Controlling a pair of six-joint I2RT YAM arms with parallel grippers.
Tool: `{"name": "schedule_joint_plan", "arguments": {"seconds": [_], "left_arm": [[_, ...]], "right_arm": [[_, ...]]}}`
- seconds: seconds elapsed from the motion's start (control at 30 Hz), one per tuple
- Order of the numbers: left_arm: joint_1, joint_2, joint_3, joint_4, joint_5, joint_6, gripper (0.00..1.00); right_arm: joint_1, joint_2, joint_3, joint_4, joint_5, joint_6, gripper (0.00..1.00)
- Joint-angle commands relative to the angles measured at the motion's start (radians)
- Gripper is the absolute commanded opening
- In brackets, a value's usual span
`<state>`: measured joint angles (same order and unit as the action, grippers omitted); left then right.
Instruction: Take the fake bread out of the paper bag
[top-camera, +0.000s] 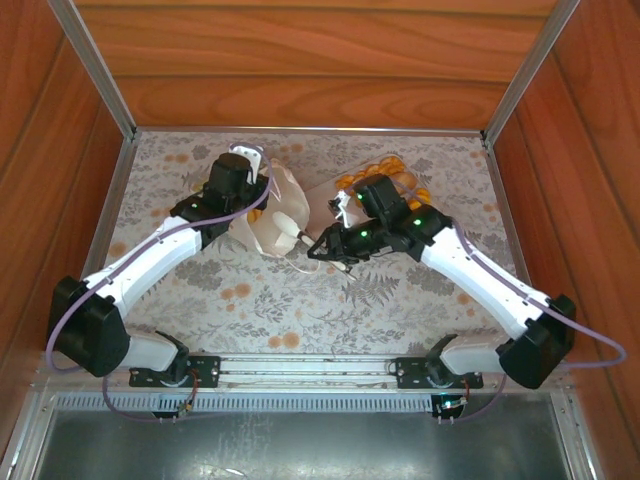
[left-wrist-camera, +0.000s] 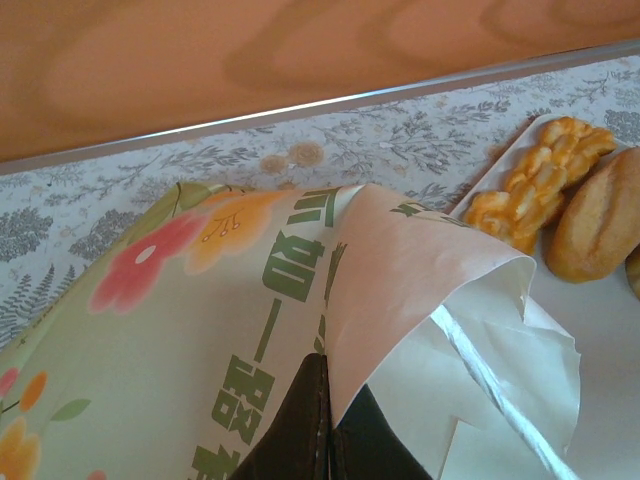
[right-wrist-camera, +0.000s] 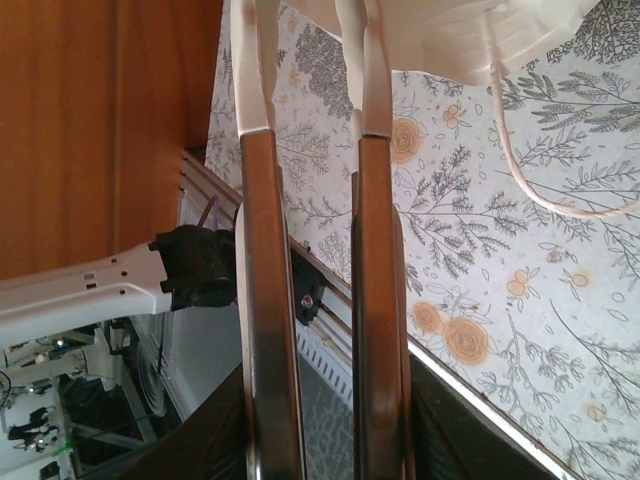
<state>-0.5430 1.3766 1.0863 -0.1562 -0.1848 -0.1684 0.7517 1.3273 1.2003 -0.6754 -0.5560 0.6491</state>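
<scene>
**Bread Removal: Tray Loaded, Bag Contents Unconfirmed**

Top view: Wood-panelled walls enclose a floral-patterned surface (top-camera: 300, 310). The paper bag (top-camera: 275, 215) sits centre-left, and the right hand (top-camera: 318, 245) meets its near corner. Fake bread (top-camera: 385, 168) lies on the tray (top-camera: 330, 192), outside the bag.

Left wrist view: The left hand (left-wrist-camera: 330, 440) is pressed together, pinching the bag wall. The visible lining is bare. A braided loaf (left-wrist-camera: 540, 180) and a roll (left-wrist-camera: 600, 215) rest on the tray.

Right wrist view: The fingers hold a pair of tongs with their tips cropped. Removal appears still under way. Whether bread remains deeper in the bag is unverified.
</scene>
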Motion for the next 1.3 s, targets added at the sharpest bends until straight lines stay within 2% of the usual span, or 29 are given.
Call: {"name": "schedule_joint_plan", "arguments": {"seconds": [0.0, 0.3, 0.5, 0.67, 1.27], "left_arm": [[0.008, 0.012, 0.030, 0.001, -0.006, 0.000, 0.00], [0.006, -0.006, 0.022, 0.011, 0.038, -0.011, 0.00], [0.006, -0.010, 0.002, 0.020, 0.063, -0.023, 0.00], [0.007, -0.021, -0.012, 0.029, 0.088, -0.036, 0.00], [0.006, -0.033, -0.019, 0.044, 0.133, -0.051, 0.00]], "right_arm": [[0.010, 0.037, 0.014, 0.086, -0.060, 0.034, 0.37], [0.010, 0.179, 0.102, 0.101, -0.017, 0.098, 0.40], [0.001, 0.287, 0.153, 0.145, 0.006, 0.141, 0.49], [-0.029, 0.363, 0.158, 0.242, -0.001, 0.204, 0.53], [-0.064, 0.533, 0.266, 0.379, -0.014, 0.248, 0.54]]}}
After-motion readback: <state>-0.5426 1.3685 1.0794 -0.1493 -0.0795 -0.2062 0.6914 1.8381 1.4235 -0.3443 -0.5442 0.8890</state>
